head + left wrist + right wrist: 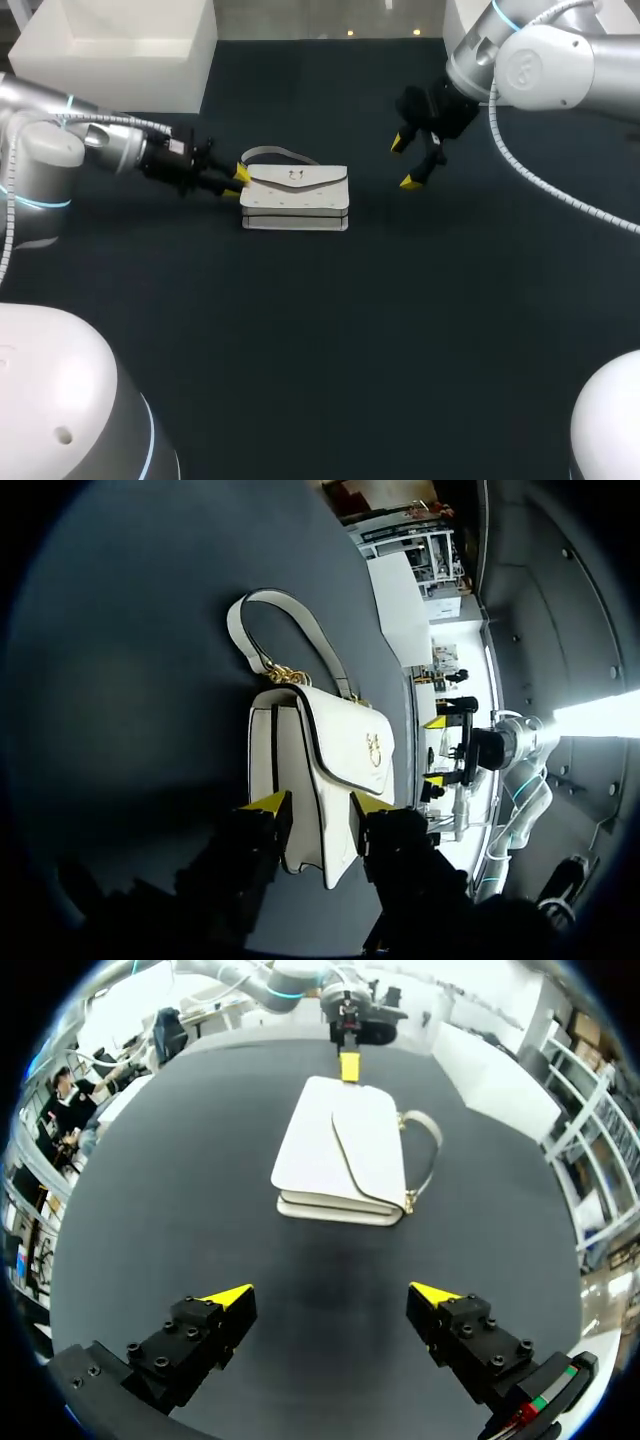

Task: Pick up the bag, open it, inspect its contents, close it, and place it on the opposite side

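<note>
Plainly, on the dark table (300,330) my left gripper (241,176) is closing on the white bag (295,195) mid-frame; my right gripper (404,163) gapes wide, empty.

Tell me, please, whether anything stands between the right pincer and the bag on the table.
Nothing visible does. Only bare dark table lies between the right pincer and the bag. The left pincer is at the bag's far end, out of that path.
</note>
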`<state>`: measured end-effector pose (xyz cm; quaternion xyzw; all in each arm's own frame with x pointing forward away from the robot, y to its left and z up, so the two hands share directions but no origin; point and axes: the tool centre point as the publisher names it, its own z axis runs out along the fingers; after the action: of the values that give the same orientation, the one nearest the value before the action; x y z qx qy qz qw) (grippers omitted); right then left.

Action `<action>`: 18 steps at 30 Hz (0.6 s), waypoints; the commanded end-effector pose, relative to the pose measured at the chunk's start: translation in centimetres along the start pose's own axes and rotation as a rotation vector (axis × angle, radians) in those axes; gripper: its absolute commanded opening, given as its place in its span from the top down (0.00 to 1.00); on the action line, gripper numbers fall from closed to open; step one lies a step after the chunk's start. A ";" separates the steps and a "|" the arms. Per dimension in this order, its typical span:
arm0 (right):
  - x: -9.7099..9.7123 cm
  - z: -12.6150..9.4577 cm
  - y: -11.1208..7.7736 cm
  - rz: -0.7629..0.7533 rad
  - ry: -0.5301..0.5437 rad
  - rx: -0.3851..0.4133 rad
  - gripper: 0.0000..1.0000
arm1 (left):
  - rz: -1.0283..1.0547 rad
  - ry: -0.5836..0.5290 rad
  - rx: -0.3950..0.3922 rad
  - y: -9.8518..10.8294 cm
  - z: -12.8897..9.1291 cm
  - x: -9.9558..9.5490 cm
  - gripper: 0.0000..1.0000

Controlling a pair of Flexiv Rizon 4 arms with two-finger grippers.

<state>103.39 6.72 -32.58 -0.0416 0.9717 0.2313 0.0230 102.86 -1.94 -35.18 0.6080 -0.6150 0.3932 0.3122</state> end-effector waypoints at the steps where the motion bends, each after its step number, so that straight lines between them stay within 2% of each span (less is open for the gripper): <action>1: -0.1 0.0 0.0 0.000 0.002 -0.001 0.00 | -0.002 0.013 -0.064 -1.0 0.5 -0.3 0.65; 3: -0.1 0.0 0.0 0.000 0.002 -0.001 0.00 | -0.002 0.018 -0.078 -1.2 0.6 -0.2 0.69; 12: -0.1 0.0 0.0 0.000 0.002 -0.001 0.00 | -0.012 0.023 -0.111 -1.3 1.2 -0.3 0.74; 13: -0.1 0.0 0.0 0.000 0.002 -0.001 0.00 | -0.012 0.024 -0.112 -1.2 1.3 -0.3 0.78; 14: -0.1 0.0 0.0 0.000 0.002 -0.001 0.00 | -0.012 0.024 -0.113 -1.2 1.3 -0.3 0.85; 15: -0.1 0.0 0.0 0.000 0.002 -0.001 0.00 | -0.012 0.025 -0.113 -1.2 1.4 -0.3 1.00; 18: -0.1 0.0 0.0 0.000 0.002 -0.001 0.00 | -0.012 0.024 -0.114 -1.0 1.5 -0.2 1.00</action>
<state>103.39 6.72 -32.58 -0.0416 0.9717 0.2313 0.0230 103.69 -2.97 -35.71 0.5908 -0.6276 0.3655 0.3516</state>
